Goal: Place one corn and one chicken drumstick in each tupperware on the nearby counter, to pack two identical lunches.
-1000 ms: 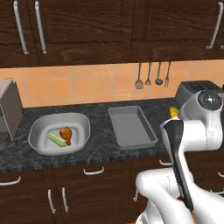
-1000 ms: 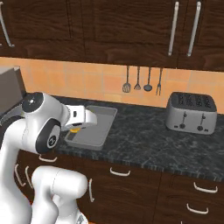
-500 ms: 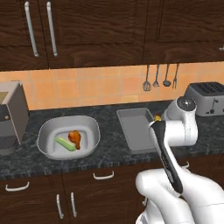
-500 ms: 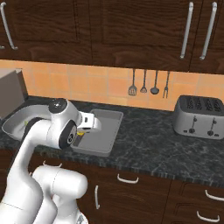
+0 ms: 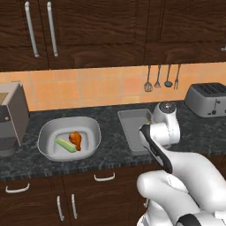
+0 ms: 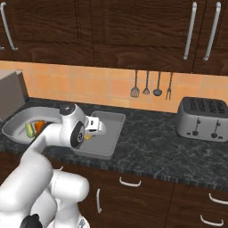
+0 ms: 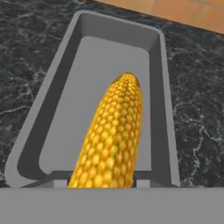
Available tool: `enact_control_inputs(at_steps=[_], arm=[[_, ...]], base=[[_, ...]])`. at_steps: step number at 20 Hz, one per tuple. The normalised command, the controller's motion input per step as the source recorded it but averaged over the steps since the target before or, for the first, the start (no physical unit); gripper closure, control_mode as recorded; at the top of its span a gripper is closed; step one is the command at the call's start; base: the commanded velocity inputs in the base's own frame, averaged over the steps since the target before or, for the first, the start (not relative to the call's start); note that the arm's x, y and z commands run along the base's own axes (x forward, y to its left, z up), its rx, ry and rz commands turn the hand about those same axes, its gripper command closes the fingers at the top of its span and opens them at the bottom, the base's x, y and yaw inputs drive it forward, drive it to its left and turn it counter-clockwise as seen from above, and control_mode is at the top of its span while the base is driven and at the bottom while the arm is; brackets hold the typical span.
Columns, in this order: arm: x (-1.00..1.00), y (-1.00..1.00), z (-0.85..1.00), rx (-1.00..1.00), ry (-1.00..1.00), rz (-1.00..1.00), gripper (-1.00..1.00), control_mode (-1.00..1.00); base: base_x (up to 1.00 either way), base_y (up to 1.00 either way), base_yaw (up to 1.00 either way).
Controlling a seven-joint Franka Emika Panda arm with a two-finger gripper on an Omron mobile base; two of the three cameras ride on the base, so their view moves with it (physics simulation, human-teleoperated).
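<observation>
At the left of the counter (image 5: 110, 145) stands a grey appliance (image 5: 11, 117), and just right of it sits the pale rounded tub (image 5: 49, 132), 1 of the 2 tupperware. It holds 1 chicken drumstick (image 5: 76, 140) with a green-husked corn (image 5: 65, 145) lying just left of it, the 2 touching or nearly so. Right of the tub, a little apart, is the darker grey rectangular tray (image 5: 130, 126), its long side running from near to far. The arm reaches over this tray's right part, and the gripper (image 6: 91, 133) hangs above the tray floor. In the hand view a second corn (image 7: 113, 140), bare bright yellow kernels, points along the tray's length over its bare bottom; its near end disappears between the fingers, so the jaws look clamped on this corn, though the tips themselves are hidden. A sliver of yellow shows under the white hand in the right base view. On the tiled wall behind hang 4 utensils (image 5: 162, 78), and far to the right on the counter stands the silver toaster (image 5: 207, 99).
</observation>
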Motion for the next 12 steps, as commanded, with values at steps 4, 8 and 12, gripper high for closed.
enact_control_inputs(at_steps=[4, 8, 12], arm=[[0.12, -0.07, -0.58, 0.00, 0.17, 0.00, 1.00, -1.00], [0.52, -0.23, -0.37, 0.02, 0.00, 0.00, 1.00, -1.00], [0.63, -0.06, -0.21, 0.00, 0.01, 0.00, 1.00, -1.00]], base=[[0.00, 0.00, 0.00], [0.00, 0.00, 0.00], [0.00, 0.00, 0.00]])
